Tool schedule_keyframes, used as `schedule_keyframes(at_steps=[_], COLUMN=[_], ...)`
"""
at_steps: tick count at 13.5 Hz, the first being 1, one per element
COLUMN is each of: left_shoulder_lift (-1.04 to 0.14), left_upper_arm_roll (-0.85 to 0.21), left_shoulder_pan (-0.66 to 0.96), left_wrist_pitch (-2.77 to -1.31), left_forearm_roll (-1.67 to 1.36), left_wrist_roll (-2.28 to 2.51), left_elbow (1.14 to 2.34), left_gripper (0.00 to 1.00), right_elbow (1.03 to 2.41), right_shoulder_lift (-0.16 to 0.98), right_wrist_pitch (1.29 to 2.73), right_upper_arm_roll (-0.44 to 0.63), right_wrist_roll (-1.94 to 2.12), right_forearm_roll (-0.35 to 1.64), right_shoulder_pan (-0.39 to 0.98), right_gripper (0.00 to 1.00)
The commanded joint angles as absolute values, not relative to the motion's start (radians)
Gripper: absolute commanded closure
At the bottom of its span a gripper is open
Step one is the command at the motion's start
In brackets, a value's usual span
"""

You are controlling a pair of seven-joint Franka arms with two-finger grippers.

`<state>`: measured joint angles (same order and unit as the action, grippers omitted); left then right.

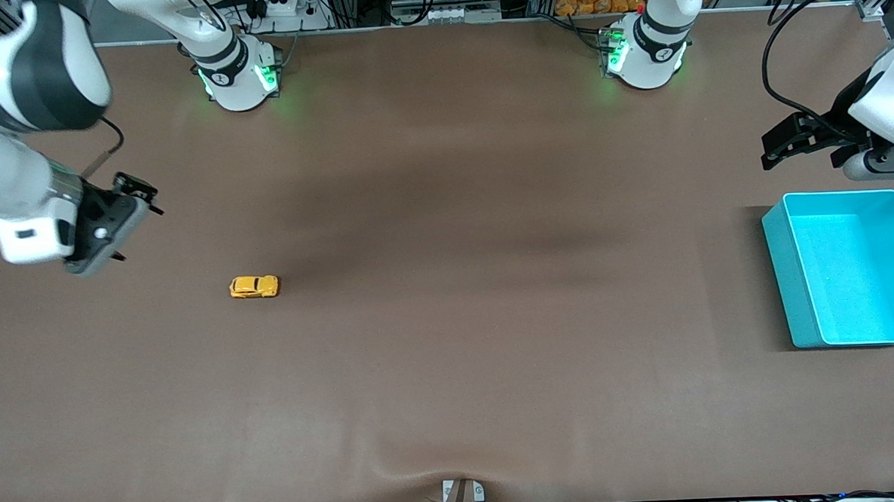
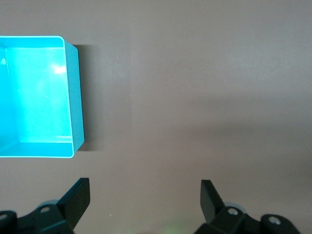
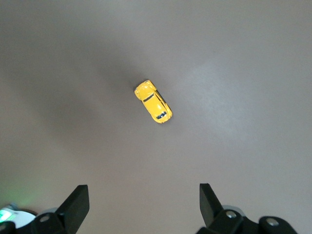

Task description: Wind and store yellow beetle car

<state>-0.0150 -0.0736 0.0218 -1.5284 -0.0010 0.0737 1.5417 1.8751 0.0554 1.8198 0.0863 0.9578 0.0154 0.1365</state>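
**Lining up on the beetle before the pick**

My right claw hangs in the air over bare worktop at the right arm's end, fingers spread wide apart and holding nothing. The yellow beetle car sits on its wheels on the worktop, close to my right claw and a long way from the teal bin, which stands at the left arm's end. My left claw waits above the worktop beside that bin, its fingers apart too and empty.

In the right wrist view the car lies at a slant to the line between my fingertips. As I judge it, the step in hand is the reach and grasp. I should first centre over the car, then turn my wrist so the fingers close across its narrow flanks, not nose to tail. The rounded body could squirt out of a skewed pinch, so I would come down straight and grip low, leaving the wheels free to roll for winding.
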Motion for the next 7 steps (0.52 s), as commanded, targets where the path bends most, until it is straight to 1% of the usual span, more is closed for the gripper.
schedule_keyframes(at_steps=[1, 4, 7], left_shoulder_lift=[-0.02, -0.02, -0.02], left_upper_arm_roll=[-0.075, -0.075, -0.075], left_shoulder_pan=[0.023, 0.021, 0.021], left_wrist_pitch=[-1.534, -1.535, -1.536], left_forearm_roll=[0.0, -0.002, -0.002], left_wrist_roll=[0.074, 0.074, 0.075], left_elbow=[1.534, 1.534, 1.534], left_gripper=[0.0, 0.0, 0.0], right_elbow=[2.02, 2.075, 2.117], right_shoulder_lift=[0.031, 0.064, 0.097], right_wrist_pitch=[1.945, 1.974, 2.092], right_upper_arm_roll=[0.089, 0.091, 0.091], right_wrist_roll=[1.08, 1.171, 1.282], right_forearm_roll=[0.003, -0.002, -0.003], right_shoulder_pan=[0.172, 0.235, 0.247], right_gripper=[0.0, 0.0, 0.0])
